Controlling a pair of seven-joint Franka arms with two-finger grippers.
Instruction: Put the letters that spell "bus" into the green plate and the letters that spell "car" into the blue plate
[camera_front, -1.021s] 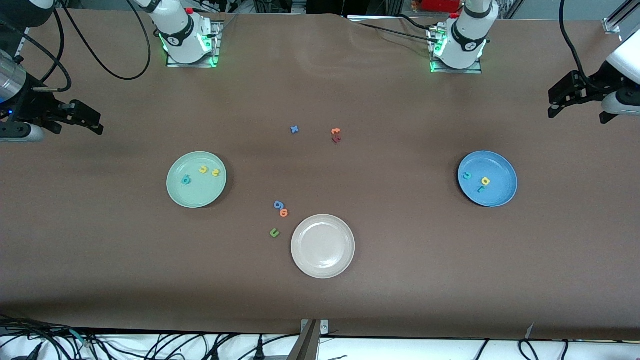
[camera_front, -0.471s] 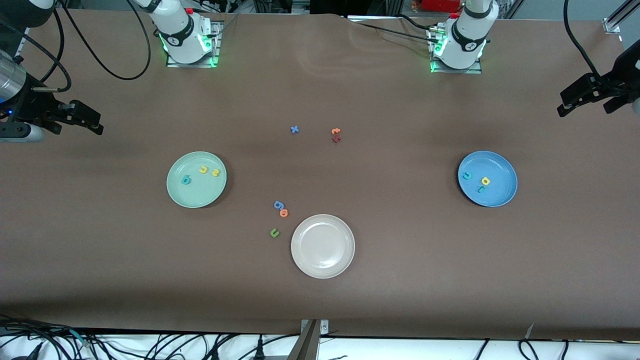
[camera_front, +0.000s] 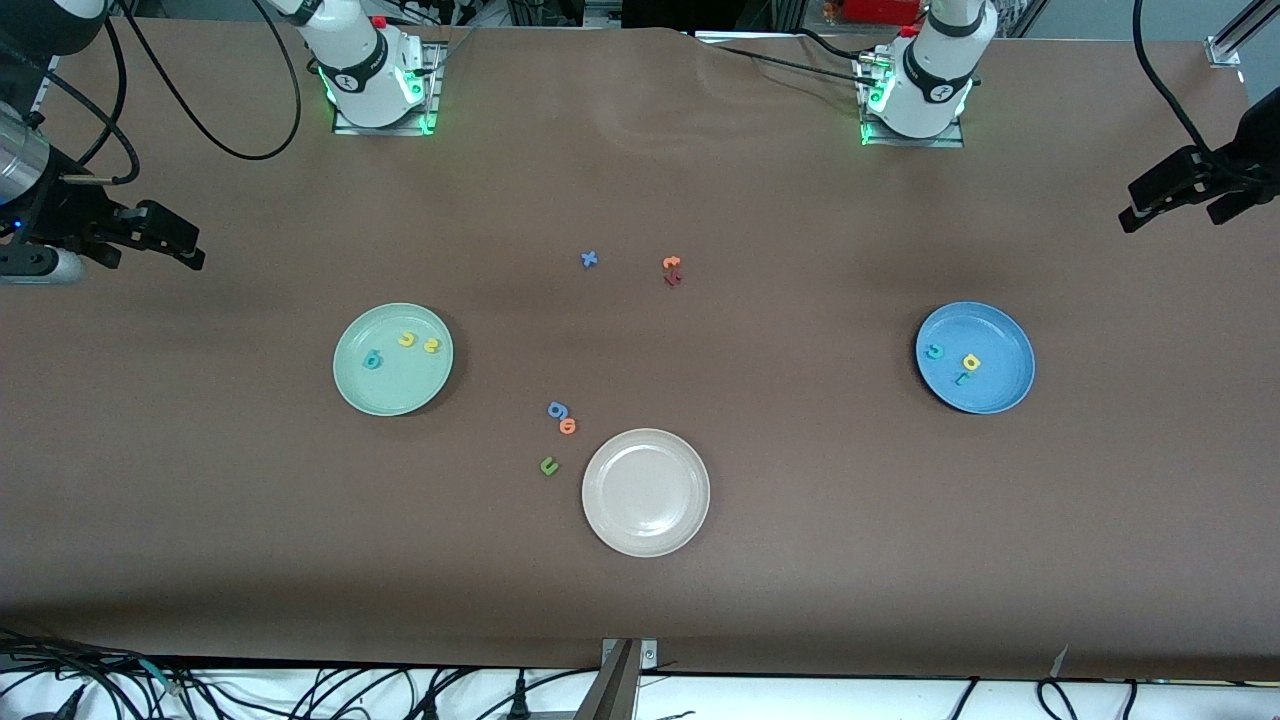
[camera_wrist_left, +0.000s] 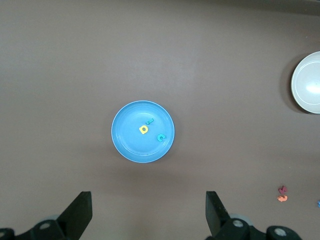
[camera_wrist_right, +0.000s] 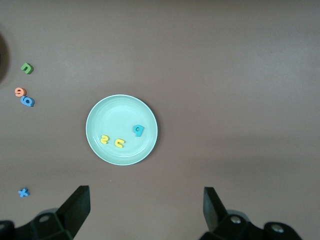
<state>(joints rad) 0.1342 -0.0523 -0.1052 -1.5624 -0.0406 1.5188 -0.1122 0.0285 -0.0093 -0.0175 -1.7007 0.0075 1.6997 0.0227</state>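
The pale green plate (camera_front: 352, 392) (camera_wrist_right: 115, 111) holds a teal "b" (camera_front: 372, 360) (camera_wrist_right: 138, 130), a yellow "u" (camera_front: 406, 339) (camera_wrist_right: 119, 143) and a yellow "s" (camera_front: 431, 346) (camera_wrist_right: 104, 139). In the blue plate (camera_front: 1003, 392) (camera_wrist_left: 129, 146) lie a teal "c" (camera_front: 934, 351) (camera_wrist_left: 161, 137), a yellow "a" (camera_front: 970, 362) (camera_wrist_left: 144, 129) and a teal "r" (camera_front: 961, 379) (camera_wrist_left: 149, 121). My left gripper (camera_front: 1168, 220) (camera_wrist_left: 148, 196) hangs open and empty high over the table's edge at its own end. My right gripper (camera_front: 158, 262) (camera_wrist_right: 146, 190) waits open and empty over the other end.
A beige-white plate (camera_front: 603, 522) stands nearest the front camera, mid-table. Beside it lie a blue "g" (camera_front: 557, 409), an orange "e" (camera_front: 568, 426) and a green "u" (camera_front: 548, 465). Farther back lie a blue "x" (camera_front: 589, 259), an orange "m" (camera_front: 671, 263) and a dark red letter (camera_front: 673, 279).
My left gripper has drawn back toward the edge at its end of the table, away from the blue plate. The right arm and all letters have stayed put.
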